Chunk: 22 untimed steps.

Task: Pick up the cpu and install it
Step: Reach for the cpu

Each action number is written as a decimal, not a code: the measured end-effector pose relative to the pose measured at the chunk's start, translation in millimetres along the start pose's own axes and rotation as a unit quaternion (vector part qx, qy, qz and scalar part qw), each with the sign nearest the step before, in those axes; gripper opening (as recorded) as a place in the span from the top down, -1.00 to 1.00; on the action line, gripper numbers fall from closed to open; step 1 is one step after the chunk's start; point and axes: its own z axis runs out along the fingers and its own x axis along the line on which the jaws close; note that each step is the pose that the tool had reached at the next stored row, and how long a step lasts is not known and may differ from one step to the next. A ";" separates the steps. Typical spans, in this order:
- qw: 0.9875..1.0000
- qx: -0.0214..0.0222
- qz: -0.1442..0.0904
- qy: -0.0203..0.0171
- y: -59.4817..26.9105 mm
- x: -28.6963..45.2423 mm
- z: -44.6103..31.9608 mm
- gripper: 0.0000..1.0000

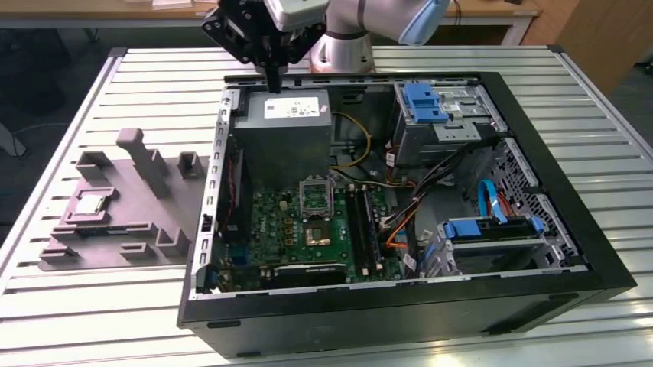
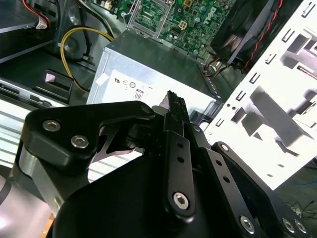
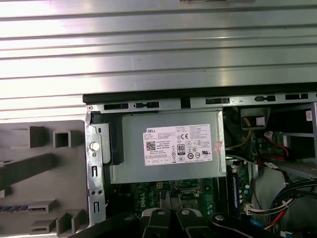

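Arm [image 1: 342,42] points down, jaws seemingly closed together.

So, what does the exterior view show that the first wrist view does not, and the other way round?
Exterior view alone: the cpu, lying in the grey fixture beside the case, at the exterior view's left; the blue drive caddy; the robot arm.
First wrist view alone: the readable DELL name on the white label.
Both: the power supply, the grey fixture, the slatted table, the case, and the gripper over the power supply, holding nothing.
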 end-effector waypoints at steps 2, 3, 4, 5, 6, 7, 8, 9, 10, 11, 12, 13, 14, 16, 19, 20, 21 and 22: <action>1.000 0.000 0.000 0.000 0.0 0.6 0.0 0.79; 1.000 0.000 0.000 0.000 -0.1 1.0 0.0 0.79; 1.000 0.000 0.000 0.000 -0.1 1.4 0.0 0.79; 1.000 0.000 0.000 0.000 -0.1 1.8 0.0 0.79; 1.000 0.000 0.000 0.000 -0.2 2.2 -0.1 0.79; 1.000 0.000 0.000 0.000 -0.2 2.5 -0.1 0.79; 1.000 0.000 0.000 0.000 -0.2 2.7 -0.1 0.79; 1.000 0.000 0.000 0.000 -0.2 2.8 -0.1 0.79; 1.000 0.000 0.000 0.000 -0.2 2.9 -0.1 0.79; 1.000 0.000 0.000 0.000 -0.2 3.0 -0.1 0.79; 1.000 0.000 0.000 0.000 -0.2 3.0 -0.1 0.79; 1.000 0.000 0.000 0.000 -0.2 3.0 -0.1 0.79; 1.000 0.000 0.000 0.000 -0.2 3.1 -0.1 0.79; 1.000 0.000 0.000 0.000 -0.3 3.4 -0.1 0.79; 1.000 0.000 0.000 0.000 -0.3 4.0 -0.1 0.79; 1.000 0.000 0.000 0.000 -0.3 4.2 -0.1 0.79; 1.000 0.000 0.000 0.000 -0.4 4.7 -0.1 0.79; 1.000 0.000 0.000 0.000 -0.4 5.0 -0.1 0.79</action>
